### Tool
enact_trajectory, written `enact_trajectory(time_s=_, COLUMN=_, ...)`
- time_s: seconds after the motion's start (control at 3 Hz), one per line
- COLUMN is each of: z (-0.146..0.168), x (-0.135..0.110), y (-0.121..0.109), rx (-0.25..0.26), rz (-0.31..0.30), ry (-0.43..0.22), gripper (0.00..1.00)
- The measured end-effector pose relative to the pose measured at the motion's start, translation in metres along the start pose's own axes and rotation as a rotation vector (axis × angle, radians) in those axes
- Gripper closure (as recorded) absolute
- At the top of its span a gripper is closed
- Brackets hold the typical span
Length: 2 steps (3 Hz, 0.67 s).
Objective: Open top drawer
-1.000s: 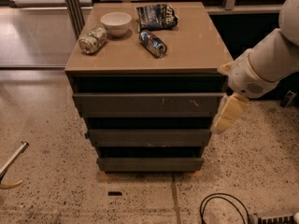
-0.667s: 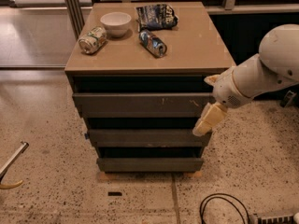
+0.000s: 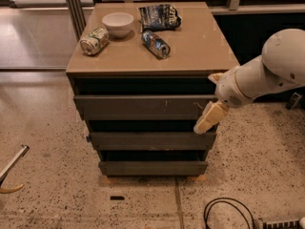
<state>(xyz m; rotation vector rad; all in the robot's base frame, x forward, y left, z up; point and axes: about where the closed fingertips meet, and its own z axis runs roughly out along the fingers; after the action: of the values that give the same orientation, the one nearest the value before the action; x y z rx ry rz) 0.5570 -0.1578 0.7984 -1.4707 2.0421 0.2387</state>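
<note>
Reaching for: the top drawer (image 3: 143,107), the widest dark front just under the cabinet top (image 3: 202,51), with pale scratches right of centre.
Gripper place: the gripper (image 3: 204,124) hangs at the drawer's right end, over its lower right corner, tilted down and to the left from the white arm (image 3: 267,70) that comes in from the right.
Gripper state: open or closed cannot be told from this view; nothing is seen in its hold.
Key relation: nearly all of the drawer front lies left of the gripper; its long axis runs left to right, and a dark gap runs along its upper edge.
Judged next move: get purchase on the handleless front at that right end, then draw it toward the near side.
Drawer contents: no interior shows, so it reads as not yet open.
Other drawers: the middle drawer (image 3: 152,140) and bottom drawer (image 3: 152,168) sit below, both shut.
Bowl: a white bowl (image 3: 118,23) at the far left of the top, apparently empty.
Loose items: a soda can (image 3: 94,40) on its side, a blue can (image 3: 156,44) lying down and a chip bag (image 3: 159,16).
</note>
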Motion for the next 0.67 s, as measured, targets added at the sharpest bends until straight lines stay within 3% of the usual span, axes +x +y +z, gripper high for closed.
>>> enact_trajectory(time_s=0.67, z=0.032, x=0.022, y=-0.013, rx=0.031, rz=0.057, ry=0.034, gripper=0.00)
